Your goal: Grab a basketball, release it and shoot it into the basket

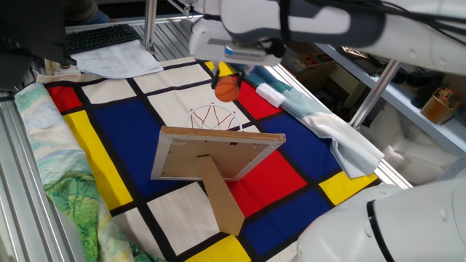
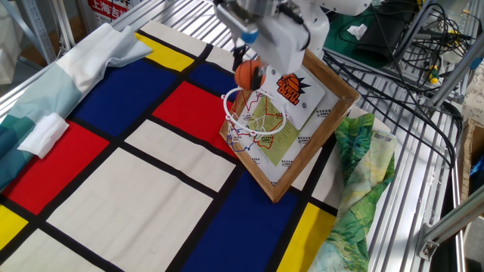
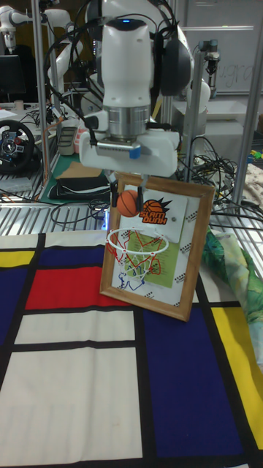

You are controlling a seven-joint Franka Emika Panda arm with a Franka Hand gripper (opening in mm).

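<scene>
The orange basketball (image 3: pixel 129 202) hangs between the two dark fingers (image 3: pixel 115 193) of my gripper (image 3: pixel 129 197), which is shut on it. It is held just above the basket (image 3: pixel 137 243), a white wire hoop with a red, white and blue net on a wood-framed board (image 3: pixel 191 248). In one fixed view the basketball (image 1: pixel 227 89) sits under the gripper (image 1: pixel 228 78), slightly behind the basket (image 1: pixel 216 116), and the board shows its cardboard back (image 1: pixel 218 154). The other fixed view puts the basketball (image 2: pixel 248 75) above the far rim of the basket (image 2: pixel 253 121).
A colour-block cloth (image 1: pixel 109 120) covers the table. Folded white and teal cloths (image 1: pixel 320 124) lie along one side and a green patterned cloth (image 2: pixel 363 166) along the other. A keyboard (image 1: pixel 102 35) and papers (image 1: pixel 116 58) sit at the far end, beside metal posts (image 1: pixel 149 22).
</scene>
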